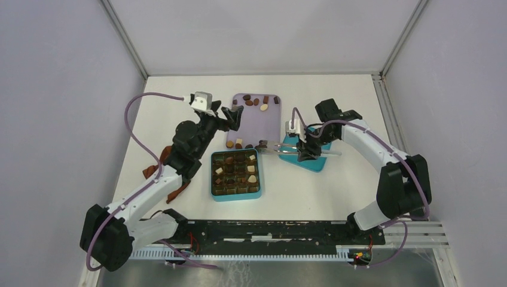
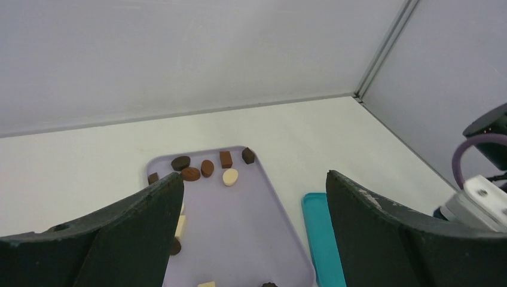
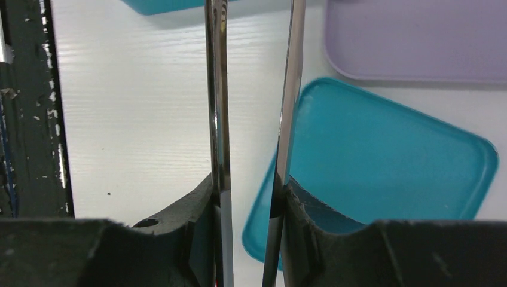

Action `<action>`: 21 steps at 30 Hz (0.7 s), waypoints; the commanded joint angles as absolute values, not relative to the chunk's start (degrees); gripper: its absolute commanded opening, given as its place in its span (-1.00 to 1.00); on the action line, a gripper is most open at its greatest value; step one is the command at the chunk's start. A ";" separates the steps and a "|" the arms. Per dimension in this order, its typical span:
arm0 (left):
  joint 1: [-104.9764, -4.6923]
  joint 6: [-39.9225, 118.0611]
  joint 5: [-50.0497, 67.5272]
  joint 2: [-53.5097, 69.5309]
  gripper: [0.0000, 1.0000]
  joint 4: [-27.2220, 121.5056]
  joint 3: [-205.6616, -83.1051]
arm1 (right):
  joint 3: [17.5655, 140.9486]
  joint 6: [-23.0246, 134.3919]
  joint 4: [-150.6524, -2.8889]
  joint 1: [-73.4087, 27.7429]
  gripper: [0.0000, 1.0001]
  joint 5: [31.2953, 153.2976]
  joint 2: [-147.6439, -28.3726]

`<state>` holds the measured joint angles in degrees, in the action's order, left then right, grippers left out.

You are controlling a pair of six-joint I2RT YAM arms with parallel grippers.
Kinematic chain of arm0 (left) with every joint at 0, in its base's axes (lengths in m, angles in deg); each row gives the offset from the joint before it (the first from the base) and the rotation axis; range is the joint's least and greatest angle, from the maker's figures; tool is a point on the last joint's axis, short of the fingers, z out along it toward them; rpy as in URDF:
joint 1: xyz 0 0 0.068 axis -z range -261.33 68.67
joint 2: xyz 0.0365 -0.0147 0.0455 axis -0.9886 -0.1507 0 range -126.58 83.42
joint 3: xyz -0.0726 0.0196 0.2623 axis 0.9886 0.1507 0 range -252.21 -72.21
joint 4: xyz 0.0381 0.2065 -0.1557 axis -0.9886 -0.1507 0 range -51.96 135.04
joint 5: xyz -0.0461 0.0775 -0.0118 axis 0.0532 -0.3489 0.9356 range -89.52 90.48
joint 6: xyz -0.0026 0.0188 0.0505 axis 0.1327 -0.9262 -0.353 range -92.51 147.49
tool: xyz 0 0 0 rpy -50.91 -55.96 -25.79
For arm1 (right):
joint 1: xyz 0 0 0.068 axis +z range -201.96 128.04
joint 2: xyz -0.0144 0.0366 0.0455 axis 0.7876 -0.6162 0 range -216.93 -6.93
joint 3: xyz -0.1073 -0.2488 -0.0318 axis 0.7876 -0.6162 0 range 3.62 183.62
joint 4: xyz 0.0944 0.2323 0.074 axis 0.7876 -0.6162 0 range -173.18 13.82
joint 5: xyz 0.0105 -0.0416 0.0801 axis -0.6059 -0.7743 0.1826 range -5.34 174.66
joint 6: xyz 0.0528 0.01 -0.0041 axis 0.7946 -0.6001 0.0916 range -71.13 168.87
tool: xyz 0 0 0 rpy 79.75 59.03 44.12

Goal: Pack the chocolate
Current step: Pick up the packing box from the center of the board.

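Observation:
The chocolate pieces lie in three places on the lavender tray (image 1: 269,122): several at its far end (image 1: 256,100), some along its left edge and a few along its near edge. More sit in the gridded teal box (image 1: 213,192). My left gripper (image 1: 233,115) is open and empty above the tray's left edge. Its wrist view shows the tray (image 2: 251,227) and pieces (image 2: 207,168) between the wide-open fingers (image 2: 137,227). My right gripper (image 1: 306,149) is shut on metal tongs (image 1: 281,146), whose tips reach the tray's near right corner by a dark piece (image 1: 262,143). The tongs' blades (image 3: 218,119) run up between the fingers.
The teal lid (image 1: 320,162) lies under my right gripper, right of the tray; it also shows in the right wrist view (image 3: 388,149) and the left wrist view (image 2: 320,239). A reddish-brown cloth (image 1: 156,172) lies under my left arm. White walls enclose the table.

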<state>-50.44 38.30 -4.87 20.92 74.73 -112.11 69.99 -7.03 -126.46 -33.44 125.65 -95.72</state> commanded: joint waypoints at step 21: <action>-50.29 46.60 -24.22 28.29 0.77 45.15 -116.97 | 66.83 -17.64 -127.23 -21.69 -0.95 125.86 -91.05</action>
<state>-50.37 39.15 -16.28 30.80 64.22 -109.27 65.20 -16.14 -126.76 -21.70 124.86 -92.97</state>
